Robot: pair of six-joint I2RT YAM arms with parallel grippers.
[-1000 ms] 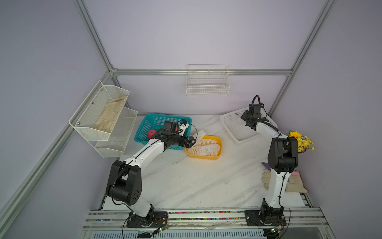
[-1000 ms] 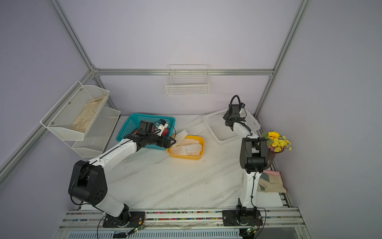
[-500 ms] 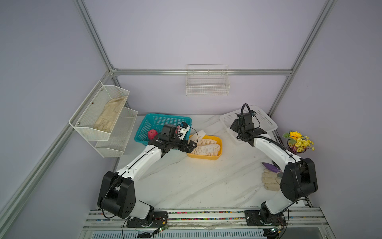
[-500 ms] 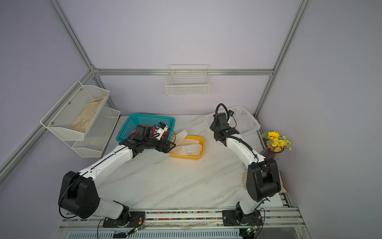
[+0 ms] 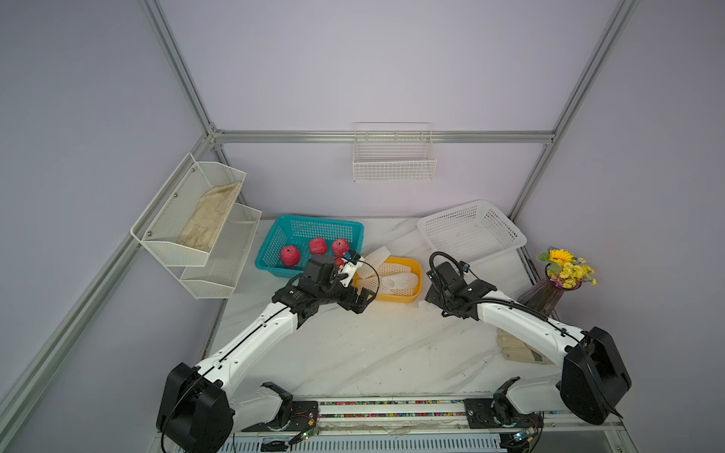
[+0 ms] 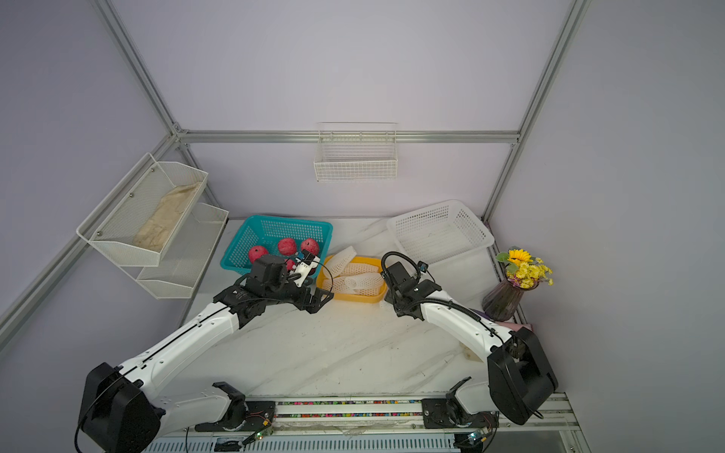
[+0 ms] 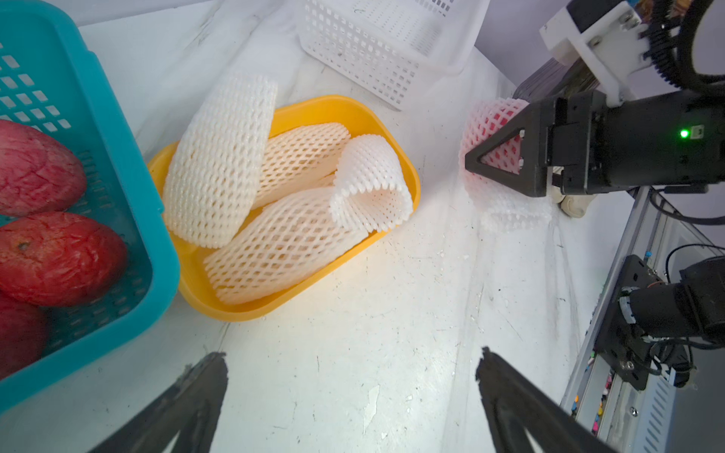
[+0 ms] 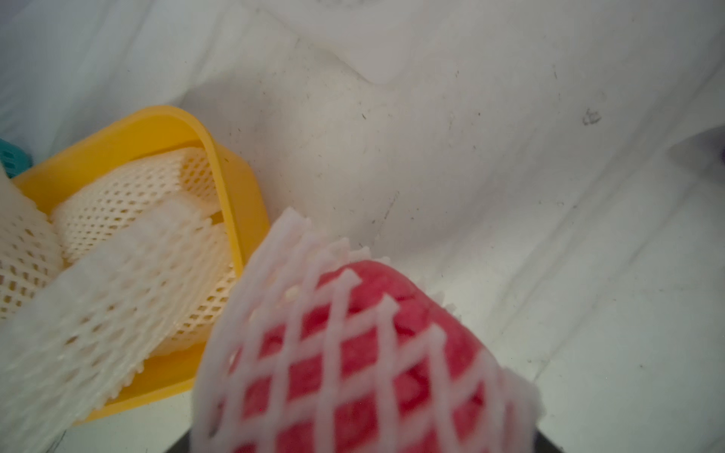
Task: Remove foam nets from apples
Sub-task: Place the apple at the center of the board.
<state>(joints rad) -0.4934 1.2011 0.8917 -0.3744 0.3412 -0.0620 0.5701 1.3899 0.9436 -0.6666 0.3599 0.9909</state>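
My right gripper (image 7: 486, 151) is shut on an apple (image 8: 376, 313) still wrapped in its white foam net (image 7: 490, 117), held low over the table just right of the yellow tray (image 5: 410, 297). Several empty foam nets (image 5: 394, 279) lie in that tray, one leaning over its far rim (image 7: 227, 157). Bare red apples (image 5: 290, 255) sit in the teal basket (image 5: 314, 222). In the left wrist view my left gripper (image 7: 352, 357) is open with nothing between its fingers, hanging over bare table in front of the tray. It faces the right gripper.
A white plastic basket (image 5: 510, 239) stands at the back right. A vase of yellow flowers (image 5: 565, 270) and folded cloths (image 5: 518, 349) are along the right edge. A two-tier mesh rack (image 5: 196, 227) juts from the left wall, and a wire basket (image 5: 394, 157) hangs on the back wall.
My right arm has swung from the white basket toward the middle and come down beside the yellow tray with the netted apple. My left gripper has drawn back from the teal basket toward the front.
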